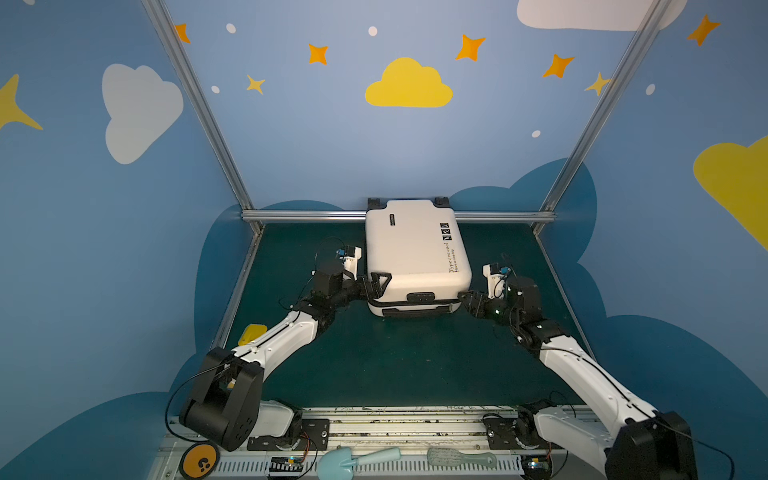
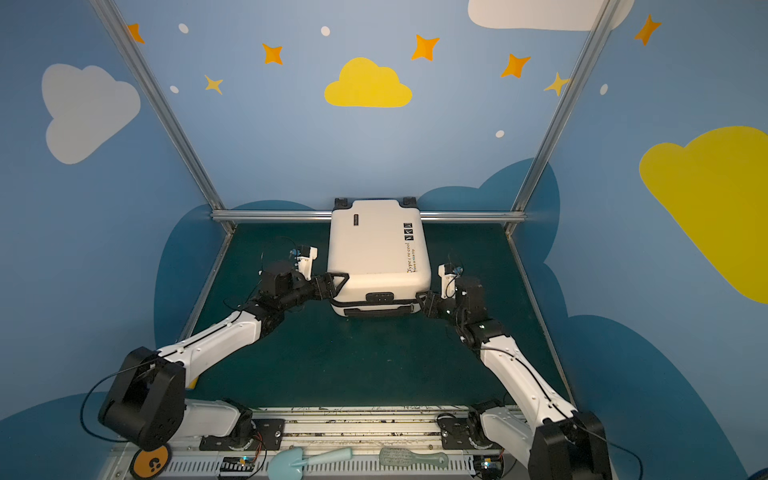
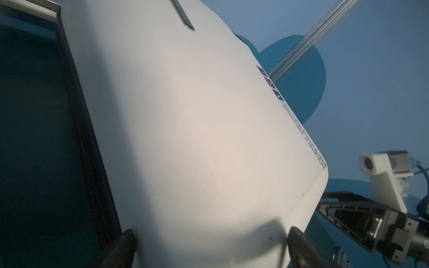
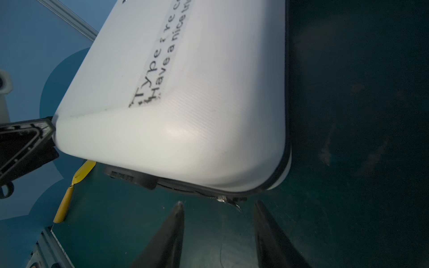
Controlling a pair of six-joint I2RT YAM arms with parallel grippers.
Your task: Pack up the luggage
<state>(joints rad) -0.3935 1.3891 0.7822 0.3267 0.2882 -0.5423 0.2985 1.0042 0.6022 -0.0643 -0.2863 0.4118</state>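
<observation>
1. The luggage lies flat at 12 o'clock on the green table, lid up, with its far end at the rail.
2. The left gripper is spread wide, straddling its 7 o'clock corner. The right gripper is half spread and empty, at 5 o'clock by the zipper pull.
3. Risk imo: the hard shell is smooth, finely ribbed and round-cornered, so fingers could skid off. That tiny metal pull is easy to miss too.

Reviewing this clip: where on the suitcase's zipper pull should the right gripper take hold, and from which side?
I'd pinch the small metal zipper pull by its free tab. It juts out of the seam at the suitcase's near right corner, just above the table, so come in low from that corner, where the right gripper faces it with jaws apart.
</observation>
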